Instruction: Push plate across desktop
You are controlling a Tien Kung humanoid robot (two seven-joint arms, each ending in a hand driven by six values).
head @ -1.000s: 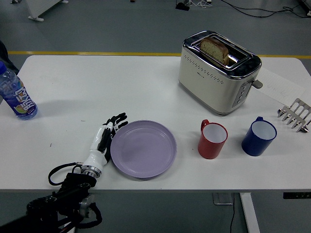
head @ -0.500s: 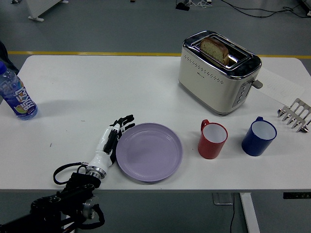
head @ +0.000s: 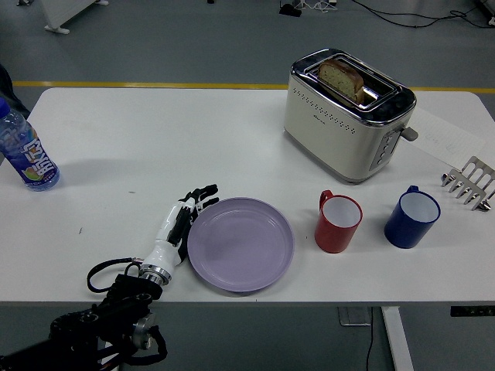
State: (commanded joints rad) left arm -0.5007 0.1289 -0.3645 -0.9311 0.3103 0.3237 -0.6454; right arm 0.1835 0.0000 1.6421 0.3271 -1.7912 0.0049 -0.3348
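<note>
The lilac plate (head: 240, 244) lies flat and bare on the white table (head: 193, 139), close to the near edge and a little left of the middle, its right rim near the red mug (head: 338, 222) but not touching it. The left hand (head: 179, 226) lies against the plate's left rim, on its side along the tabletop, white back turned away from the plate, its black fingers (head: 203, 193) stretched out straight and loose beside the rim, pressed to the plate's side rather than gripping anything. The black forearm and a loop of cable run back from the wrist to the lower left corner, below the table's edge. Right of the red mug, with a gap between them, stands a blue mug (head: 412, 217), white inside like the red one, both upright with handles toward the back. Behind the mugs sits a cream and chrome toaster (head: 346, 114) with a slice of bread (head: 343, 79) standing up out of one slot. At the table's right edge lies a metal rack (head: 469, 182) beside a sheet of paper (head: 449, 139). Far off at the left edge stands a water bottle (head: 25, 148) with a blue cap, well apart from the plate
</note>
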